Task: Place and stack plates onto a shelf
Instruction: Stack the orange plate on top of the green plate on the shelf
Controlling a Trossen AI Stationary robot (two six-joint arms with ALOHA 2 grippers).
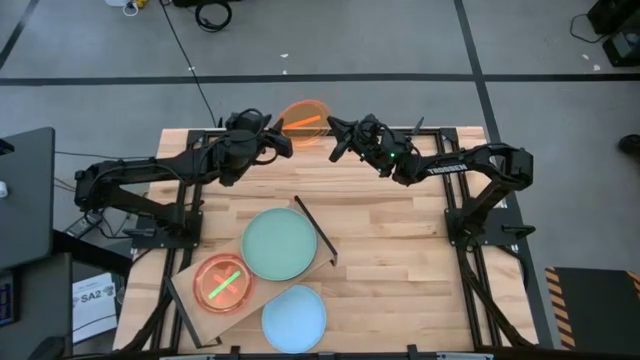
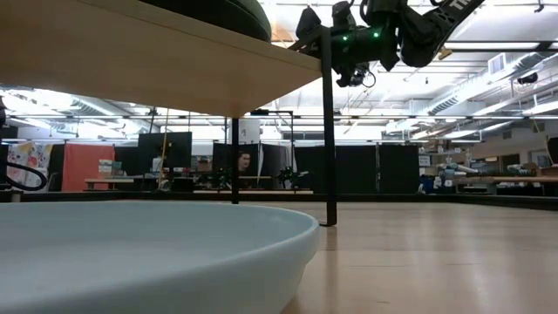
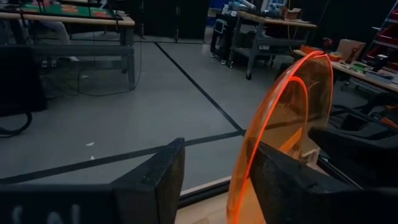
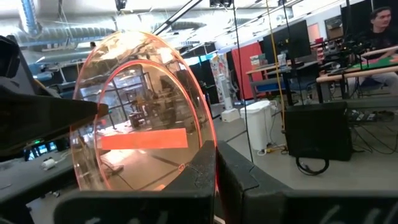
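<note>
Both arms are meeting at the far edge of the table, with a translucent orange plate (image 1: 303,118) standing on edge between them; this looks like a handover in mid-air. The right gripper (image 1: 338,139) is pinching the plate's rim, its fingers clamped tight on the edge in the right wrist view; the left gripper (image 1: 278,139) is straddling the opposite rim with its fingers (image 3: 149,180) parted and the rim passing between them, one finger close against the plate, so it is not yet gripping.

On the pale wooden shelf (image 1: 190,297) near the front, a mint-green plate (image 1: 279,244) is lying flat beside a translucent orange plate (image 1: 224,284); whether they overlap I cannot tell. A light-blue plate (image 1: 294,318) is sitting at the front of the table, just beside the shelf board.

The risk is sitting in the exchange itself; if the right gripper is letting go before the left one is squeezing firmly, the plate, held upright and well above the wood, is likely to drop and roll off the far edge. A thin, slick rim is giving little purchase, so an off-centre pinch could let it pivot and swing. If both are clamping while either arm is pulling away, the plate may flex or snap free. Carrying it to the shelf afterwards is also meaning passing the black frame bar (image 1: 315,229), which could clip a tilted plate.
</note>
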